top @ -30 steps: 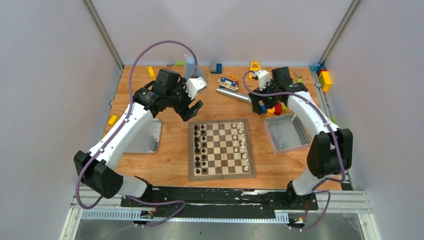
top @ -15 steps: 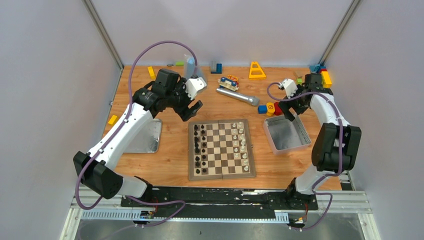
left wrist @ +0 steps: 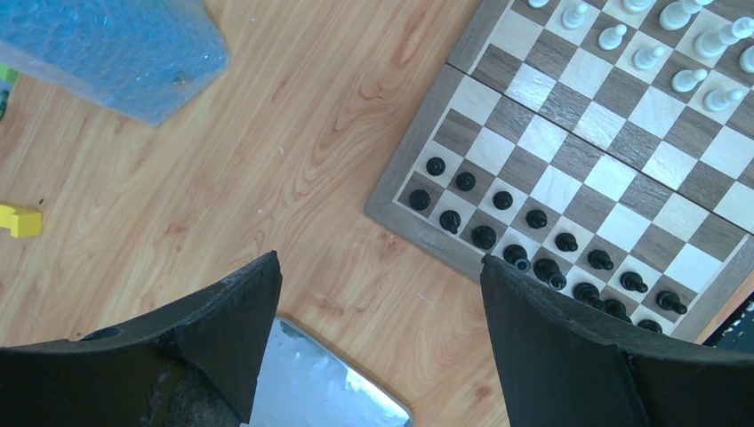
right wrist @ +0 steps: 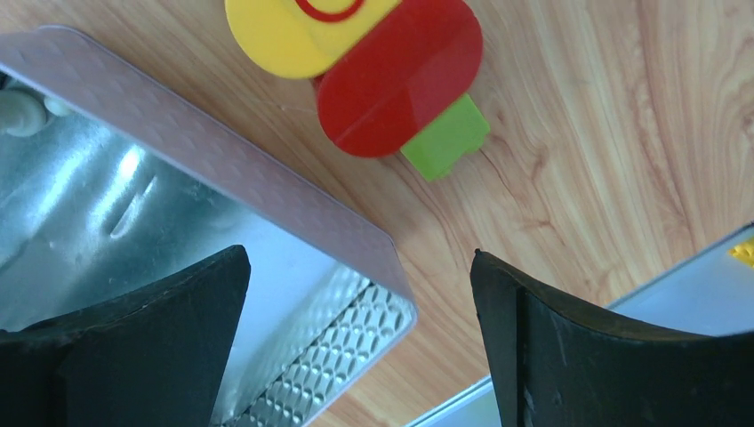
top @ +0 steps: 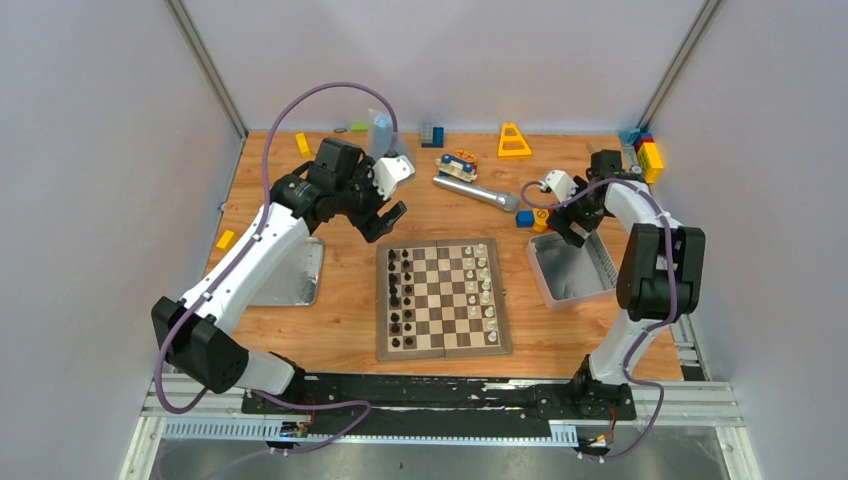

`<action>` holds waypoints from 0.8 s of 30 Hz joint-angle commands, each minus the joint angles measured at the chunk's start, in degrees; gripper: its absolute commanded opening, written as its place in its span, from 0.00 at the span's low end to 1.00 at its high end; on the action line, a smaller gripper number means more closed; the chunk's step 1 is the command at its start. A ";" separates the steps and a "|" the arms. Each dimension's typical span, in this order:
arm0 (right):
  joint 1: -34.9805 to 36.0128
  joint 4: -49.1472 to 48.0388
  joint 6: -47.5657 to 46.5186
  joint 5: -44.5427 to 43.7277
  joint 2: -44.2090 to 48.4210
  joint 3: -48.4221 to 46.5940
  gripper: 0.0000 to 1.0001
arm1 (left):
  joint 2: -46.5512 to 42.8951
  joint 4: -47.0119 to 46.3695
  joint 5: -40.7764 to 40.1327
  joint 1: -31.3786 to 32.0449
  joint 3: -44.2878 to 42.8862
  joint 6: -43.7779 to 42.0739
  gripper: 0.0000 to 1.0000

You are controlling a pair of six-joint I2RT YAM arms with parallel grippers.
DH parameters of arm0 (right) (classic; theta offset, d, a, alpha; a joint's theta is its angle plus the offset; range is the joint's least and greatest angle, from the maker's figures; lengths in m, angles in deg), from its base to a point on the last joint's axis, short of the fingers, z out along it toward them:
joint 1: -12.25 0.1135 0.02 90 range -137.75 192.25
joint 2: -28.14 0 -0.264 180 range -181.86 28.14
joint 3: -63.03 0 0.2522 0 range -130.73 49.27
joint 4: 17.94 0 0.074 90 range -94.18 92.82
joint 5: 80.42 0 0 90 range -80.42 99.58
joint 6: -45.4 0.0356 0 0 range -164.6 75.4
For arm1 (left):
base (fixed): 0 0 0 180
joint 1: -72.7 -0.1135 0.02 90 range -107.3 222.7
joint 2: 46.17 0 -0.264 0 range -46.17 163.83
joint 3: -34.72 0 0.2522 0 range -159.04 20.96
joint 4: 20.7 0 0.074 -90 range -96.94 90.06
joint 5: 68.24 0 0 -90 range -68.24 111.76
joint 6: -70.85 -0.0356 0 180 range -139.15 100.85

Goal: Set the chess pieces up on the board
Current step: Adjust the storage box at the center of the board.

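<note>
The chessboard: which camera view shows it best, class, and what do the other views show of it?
Top external view: the whole board lies in frame, all four edges visible, black pieces on one side, white pieces on the other. Left wrist view shows only one part, close up. Right wrist view shows none of it.
</note>
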 commanded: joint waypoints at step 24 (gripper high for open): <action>-14.28 -0.27 4.01 -4.86 7.20 9.32 0.20 | -3.18 -0.71 2.05 -0.19 -0.11 -1.50 0.90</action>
